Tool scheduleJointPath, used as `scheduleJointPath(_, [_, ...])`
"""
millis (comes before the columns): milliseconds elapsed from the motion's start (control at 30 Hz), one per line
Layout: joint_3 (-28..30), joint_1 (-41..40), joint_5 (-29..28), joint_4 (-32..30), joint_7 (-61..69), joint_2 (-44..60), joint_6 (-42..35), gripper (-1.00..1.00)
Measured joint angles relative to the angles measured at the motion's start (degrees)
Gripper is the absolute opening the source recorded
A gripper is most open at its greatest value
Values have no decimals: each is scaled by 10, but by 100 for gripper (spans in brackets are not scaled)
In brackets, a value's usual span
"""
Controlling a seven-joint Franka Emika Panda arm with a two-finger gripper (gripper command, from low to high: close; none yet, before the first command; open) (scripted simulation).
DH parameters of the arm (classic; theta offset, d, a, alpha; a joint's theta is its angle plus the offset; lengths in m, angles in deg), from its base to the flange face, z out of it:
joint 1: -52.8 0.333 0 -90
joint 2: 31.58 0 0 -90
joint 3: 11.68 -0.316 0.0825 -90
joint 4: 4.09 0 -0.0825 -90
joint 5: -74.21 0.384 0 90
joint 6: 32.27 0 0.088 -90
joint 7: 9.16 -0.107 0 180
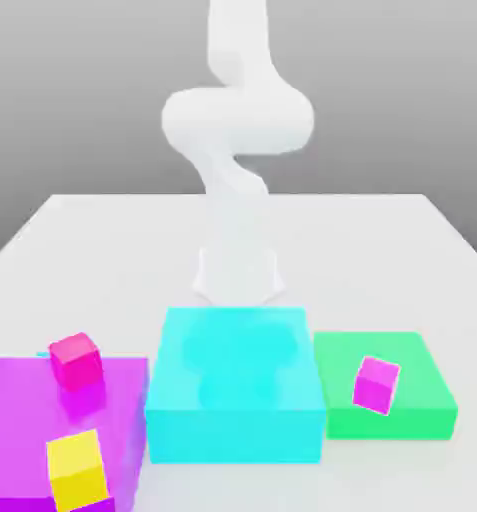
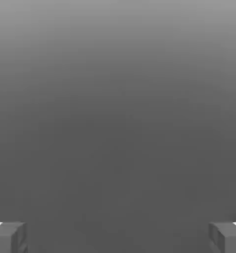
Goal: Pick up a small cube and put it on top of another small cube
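Behind the hot-pink cube point(image 1: 76, 362), at the exterior view's left, a thin blue sliver point(image 1: 43, 354) peeks out, perhaps the sky-blue cube, mostly hidden. The purple block point(image 1: 22, 410) and yellow cube point(image 1: 77, 470) run toward the frame's edge. Only the exterior view shows the orchid cube point(image 1: 377, 385), on the green block point(image 1: 422, 410). The hand view shows the end effector point(image 2: 118, 238), fingers wide apart, empty. Above the tabletop point(image 1: 362, 260), the arm point(image 1: 237, 120) rises out of frame.

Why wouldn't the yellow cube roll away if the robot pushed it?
The yellow cube has flat sides and straight edges, so it would probably slide, not roll. It looks about as tall as wide, so a low push likely wouldn't tip it.
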Motion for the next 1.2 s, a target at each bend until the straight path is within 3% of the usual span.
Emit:
scheduleJointPath(467, [200,-75,-7,-132,191,281,161,0])
scheduleJointPath(633, [249,-109,27,-180,291,391,221,0])
scheduleJointPath(800, [232,-146,99,-214,400,488,272,0])
scheduleJointPath(967, [124,-225,218,-193,494,589,344,0])
scheduleJointPath(1000, [102,-244,234,-189,506,605,357,-100])
scheduleJointPath(1200, [91,-253,241,-187,512,614,363,-100])
